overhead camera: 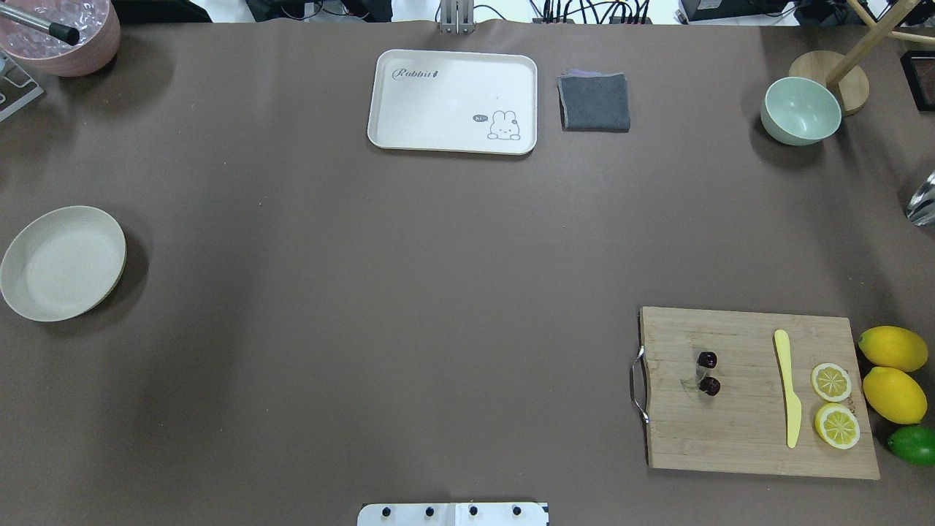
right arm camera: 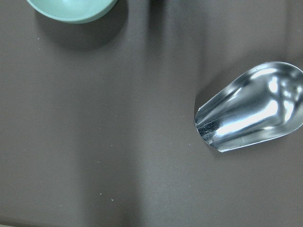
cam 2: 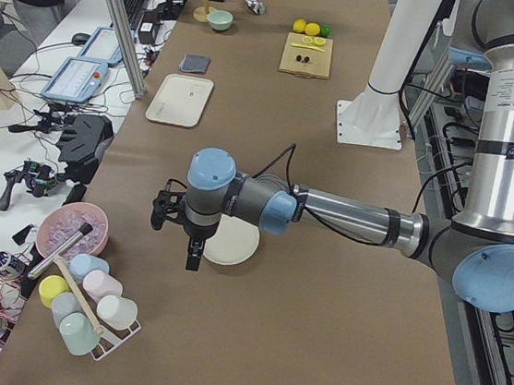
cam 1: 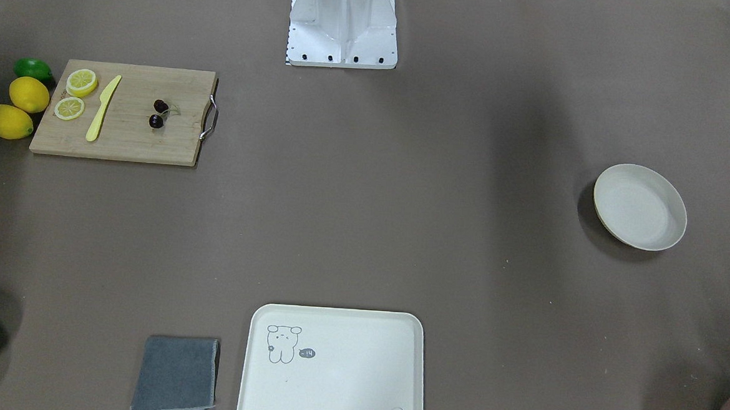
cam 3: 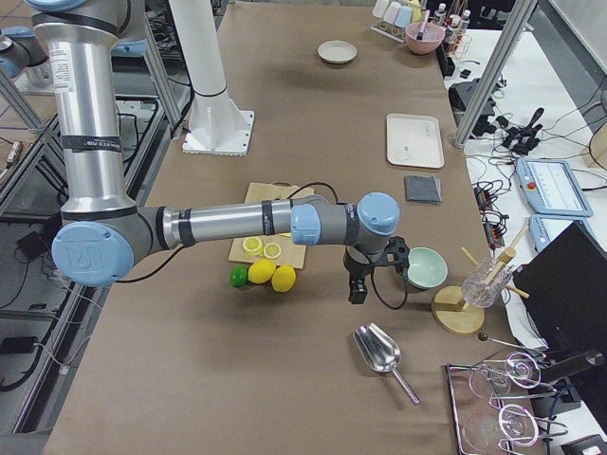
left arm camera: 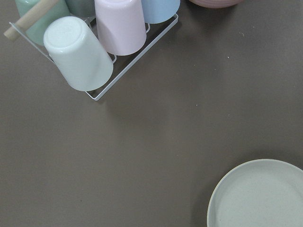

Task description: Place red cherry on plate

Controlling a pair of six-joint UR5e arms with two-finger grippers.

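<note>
The red cherry [cam 1: 158, 113] [overhead camera: 708, 372], a dark pair on thin stems, lies on the wooden cutting board [cam 1: 125, 136] [overhead camera: 738, 431] near its metal handle. The round cream plate [cam 1: 640, 207] [overhead camera: 63, 263] sits bare at the table's opposite end; its rim shows in the left wrist view [left arm camera: 258, 196]. My left gripper [cam 2: 193, 260] hangs over the table beside the plate [cam 2: 233, 243]. My right gripper [cam 3: 358, 292] hangs past the lemons, near the green bowl [cam 3: 427, 267]. Both show only in the side views, so I cannot tell whether they are open or shut.
On the board lie a yellow knife [overhead camera: 789, 398] and two lemon slices [overhead camera: 833, 402]; whole lemons [overhead camera: 892, 372] and a lime [overhead camera: 913, 444] sit beside it. A rabbit tray [overhead camera: 453, 101], grey cloth [overhead camera: 594, 102], metal scoop [right arm camera: 255, 111], cup rack [left arm camera: 94, 42] and pink bowl [overhead camera: 62, 36] line the edges.
</note>
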